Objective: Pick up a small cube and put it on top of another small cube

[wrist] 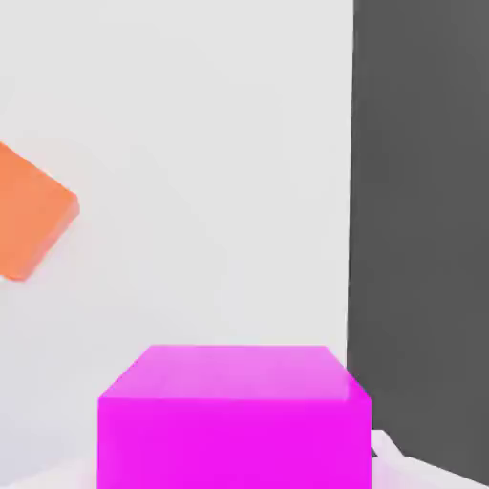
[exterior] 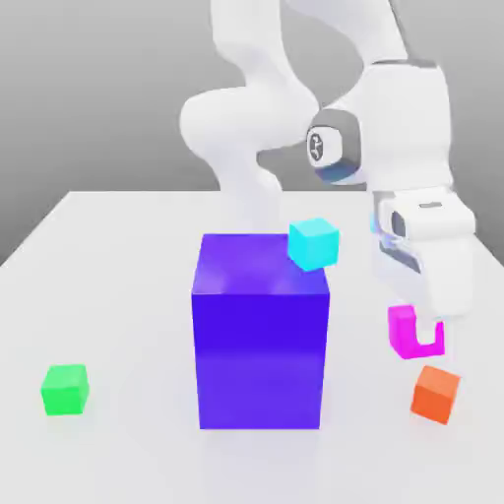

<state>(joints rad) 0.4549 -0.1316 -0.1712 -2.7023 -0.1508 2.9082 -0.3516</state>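
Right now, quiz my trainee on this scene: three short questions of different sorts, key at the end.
1. True or false: the gripper is shut on the magenta cube.
2. Which cube lies nearest the magenta cube: A green cube, B orange cube, C cyan cube?
3. Fill in: in the exterior view, the big blue-purple block stands between the magenta cube and the ___ cube.

Key: 1 true; 2 B; 3 green.

The white, glossy robot arm (exterior: 246, 128) bends down from above on the exterior view's right, its wrist pointing downward. Its two-finger gripper (exterior: 425, 330) is clamped on the small magenta cube (exterior: 402, 330), well above the table.
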